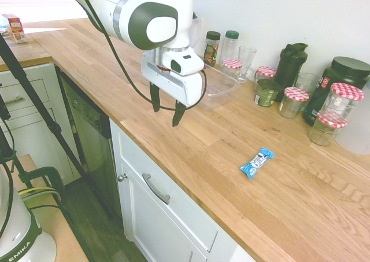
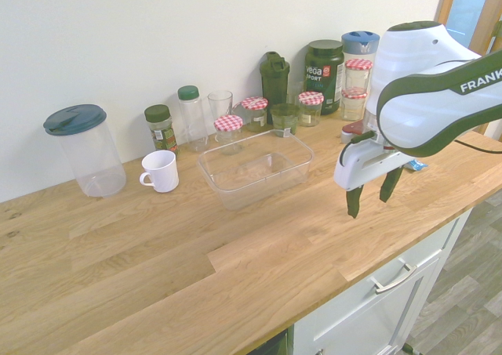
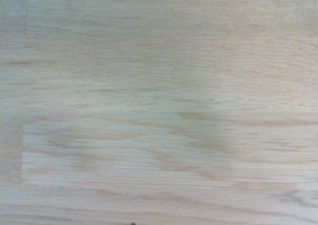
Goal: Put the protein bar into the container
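The protein bar (image 1: 256, 162) lies flat on the counter (image 1: 219, 158), well apart from the container (image 1: 222, 88); gripper (image 1: 166, 107) spread, empty. Opposite side: container (image 2: 255, 167) empty. Wrist: bare wood. Light, slick wrapper; likely pinch across its narrow middle.
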Controlling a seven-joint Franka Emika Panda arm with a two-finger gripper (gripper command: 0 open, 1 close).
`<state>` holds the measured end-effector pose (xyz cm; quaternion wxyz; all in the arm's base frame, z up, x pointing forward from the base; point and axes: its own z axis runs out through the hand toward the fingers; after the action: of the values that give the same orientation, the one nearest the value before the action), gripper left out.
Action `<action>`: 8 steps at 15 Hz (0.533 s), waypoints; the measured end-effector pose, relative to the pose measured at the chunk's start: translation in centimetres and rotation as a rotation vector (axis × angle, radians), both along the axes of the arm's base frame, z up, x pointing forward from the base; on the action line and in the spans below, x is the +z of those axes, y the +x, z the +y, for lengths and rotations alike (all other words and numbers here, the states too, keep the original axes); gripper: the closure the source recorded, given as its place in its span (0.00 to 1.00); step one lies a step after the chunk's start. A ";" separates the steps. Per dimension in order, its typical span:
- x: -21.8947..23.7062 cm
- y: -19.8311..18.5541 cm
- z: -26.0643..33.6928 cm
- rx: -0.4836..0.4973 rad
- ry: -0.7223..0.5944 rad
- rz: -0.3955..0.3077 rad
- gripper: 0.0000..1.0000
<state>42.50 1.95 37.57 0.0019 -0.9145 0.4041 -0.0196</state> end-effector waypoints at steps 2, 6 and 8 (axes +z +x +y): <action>0.0 0.0 -0.2 0.006 0.000 0.002 0.00; 0.3 0.1 -1.9 -0.004 0.004 -0.007 0.00; 0.5 0.2 -4.1 -0.022 0.011 -0.019 0.00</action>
<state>42.67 -2.15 38.09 0.0104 -0.9097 0.4144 -0.0263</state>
